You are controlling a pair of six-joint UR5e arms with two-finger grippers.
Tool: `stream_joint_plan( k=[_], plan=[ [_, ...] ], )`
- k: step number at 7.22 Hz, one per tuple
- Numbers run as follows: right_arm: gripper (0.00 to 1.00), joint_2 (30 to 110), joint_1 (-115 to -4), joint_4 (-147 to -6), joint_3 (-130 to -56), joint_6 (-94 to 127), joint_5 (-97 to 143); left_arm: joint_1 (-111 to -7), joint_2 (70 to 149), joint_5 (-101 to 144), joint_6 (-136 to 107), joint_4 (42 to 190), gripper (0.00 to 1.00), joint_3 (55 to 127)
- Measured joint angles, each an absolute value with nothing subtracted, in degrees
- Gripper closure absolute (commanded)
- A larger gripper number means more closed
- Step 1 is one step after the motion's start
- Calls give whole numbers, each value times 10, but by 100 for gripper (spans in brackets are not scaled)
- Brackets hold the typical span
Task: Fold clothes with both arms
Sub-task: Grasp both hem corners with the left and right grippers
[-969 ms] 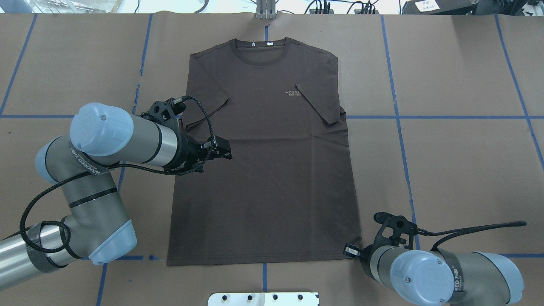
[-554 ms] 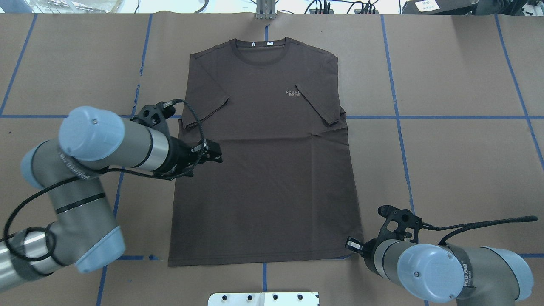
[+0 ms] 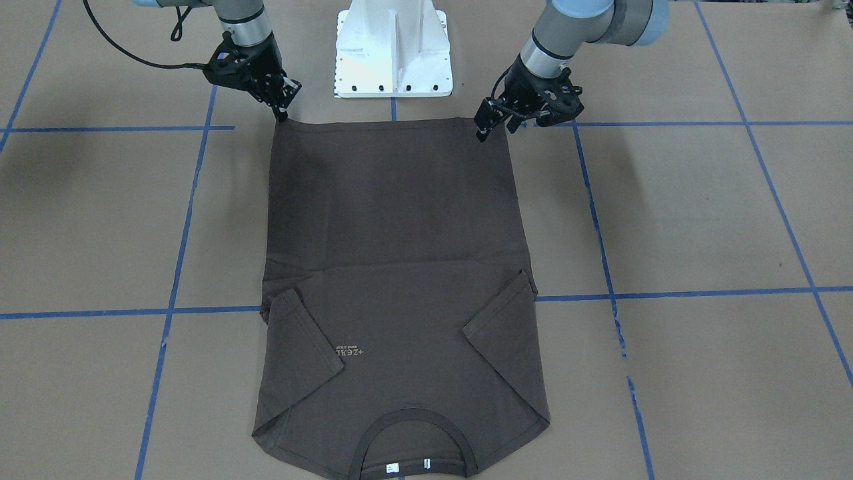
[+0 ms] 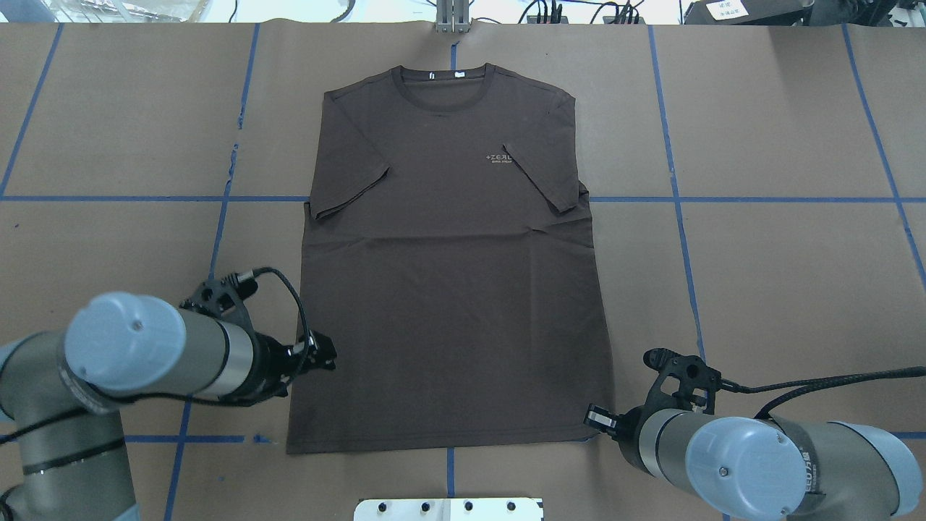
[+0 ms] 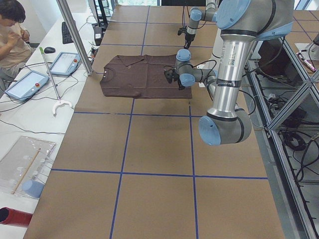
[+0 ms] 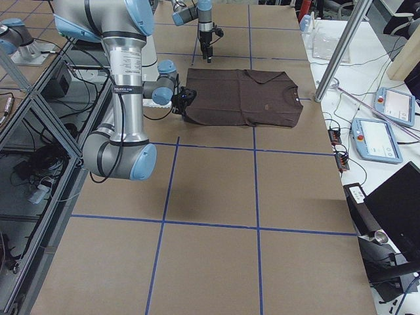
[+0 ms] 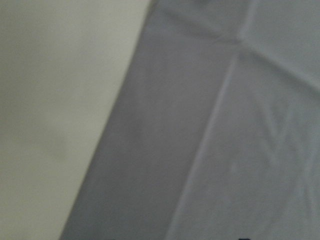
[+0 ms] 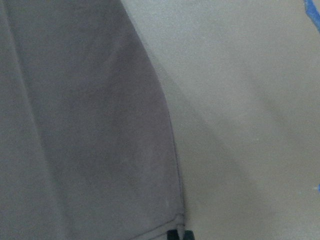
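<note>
A dark brown short-sleeved cotton T-shirt [image 4: 448, 289] lies flat, chest up, on the brown paper-covered desk [image 4: 759, 275], which is crossed by blue tape lines. Its ribbed round collar [image 3: 413, 416] points away from the robot, and its hem lies toward the white pedestal base [image 3: 393, 53]. Both sleeves are folded in over the chest. The left fingers [image 4: 325, 356] hang over the shirt's side edge, a little up from the hem corner on that side. They do not touch the cloth, and they are spread apart. The right fingers [image 3: 282, 115] sit right at the other hem corner, tips against the cloth's edge. They pinch it.
</note>
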State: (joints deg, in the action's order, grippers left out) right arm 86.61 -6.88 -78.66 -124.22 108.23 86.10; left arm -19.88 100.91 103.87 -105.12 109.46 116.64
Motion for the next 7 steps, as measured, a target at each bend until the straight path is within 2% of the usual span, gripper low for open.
stream_joint_plan(
  k=[5,6,7],
  plan=[
    [100,866,-68,-786,-1245,1082,861,-113,994,994,-1096,1051,26,1159],
    [100,866,-68,-786,-1245,1082,861,-109,993,994,-1099,1050,30,1157],
    [100,866,-68,-786,-1245,1082,860,-108,993,994,-1100,1050,39,1155]
  ],
)
